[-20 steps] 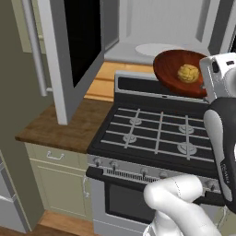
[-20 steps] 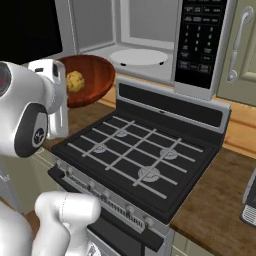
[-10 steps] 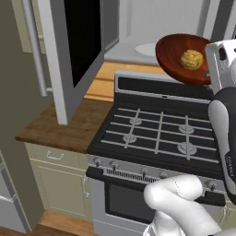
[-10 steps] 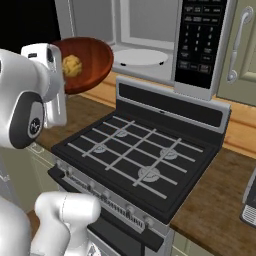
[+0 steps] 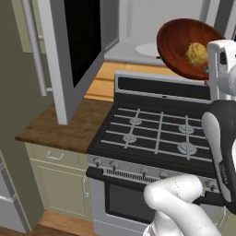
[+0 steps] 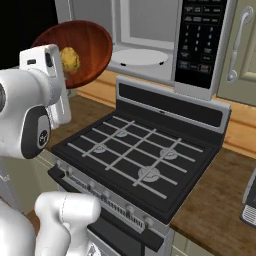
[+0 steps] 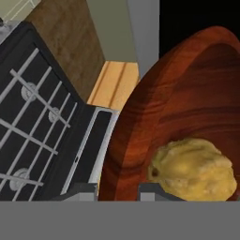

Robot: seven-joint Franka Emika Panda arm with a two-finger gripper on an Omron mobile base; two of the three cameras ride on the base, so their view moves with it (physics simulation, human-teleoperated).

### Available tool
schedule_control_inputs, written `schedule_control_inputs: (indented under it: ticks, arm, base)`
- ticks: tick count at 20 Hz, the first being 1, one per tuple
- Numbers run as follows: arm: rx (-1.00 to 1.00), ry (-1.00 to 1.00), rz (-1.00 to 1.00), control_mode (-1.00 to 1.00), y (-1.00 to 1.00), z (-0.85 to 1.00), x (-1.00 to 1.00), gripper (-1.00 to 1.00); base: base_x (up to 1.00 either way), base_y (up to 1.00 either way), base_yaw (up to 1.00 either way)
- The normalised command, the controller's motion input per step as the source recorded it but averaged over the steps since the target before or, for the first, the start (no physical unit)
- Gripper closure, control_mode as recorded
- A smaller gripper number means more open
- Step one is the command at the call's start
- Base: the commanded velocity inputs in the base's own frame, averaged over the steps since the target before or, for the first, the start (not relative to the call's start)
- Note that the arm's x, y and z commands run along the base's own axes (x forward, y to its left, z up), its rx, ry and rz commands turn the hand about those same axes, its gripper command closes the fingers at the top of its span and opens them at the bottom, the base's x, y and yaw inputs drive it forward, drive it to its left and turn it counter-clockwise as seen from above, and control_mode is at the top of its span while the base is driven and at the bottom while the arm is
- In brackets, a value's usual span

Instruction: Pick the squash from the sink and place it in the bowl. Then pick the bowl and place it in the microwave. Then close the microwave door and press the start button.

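Observation:
My gripper [image 7: 119, 192] is shut on the rim of the dark reddish-brown bowl [image 5: 177, 39] [image 6: 90, 42] [image 7: 183, 103], which tilts steeply toward the hand. The lumpy yellow squash [image 5: 197, 53] [image 6: 70, 59] [image 7: 194, 166] lies in the bowl against its lower side. The bowl hangs above the stove's back edge, in front of the open microwave [image 5: 152, 20] [image 6: 145, 30] and its white turntable [image 6: 139, 56]. The microwave door [image 5: 78, 41] stands swung open to the left. The black control panel [image 6: 200, 40] is on the microwave's right side. The sink is out of view.
A black gas stove [image 5: 156, 133] [image 6: 130, 155] lies under the bowl. Wooden counter [image 5: 60, 124] runs on the stove's left, under the open door, and on its right [image 6: 215, 200]. A beige-green cabinet door [image 6: 240, 45] stands right of the microwave.
The arm has lifted the bowl with the squash higher, nearer the microwave opening, and the bowl has tilted more. The grip is unchanged.

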Motion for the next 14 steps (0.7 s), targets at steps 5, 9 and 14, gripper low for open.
schedule_control_inputs:
  ticks: [5, 9, 14]
  arm:
    - [0.0, 0.11, 0.0, -1.0, 0.0, 0.12, 0.34, 1.0]
    - [0.0, 0.12, 0.0, -1.0, 0.0, 0.27, 0.32, 1.0]
    - [0.0, 0.03, 0.0, -1.0, -0.01, 0.13, 0.31, 1.0]
  base:
    - [0.0, 0.0, 0.0]
    - [0.0, 0.0, 0.0]
    - [0.0, 0.0, 0.0]
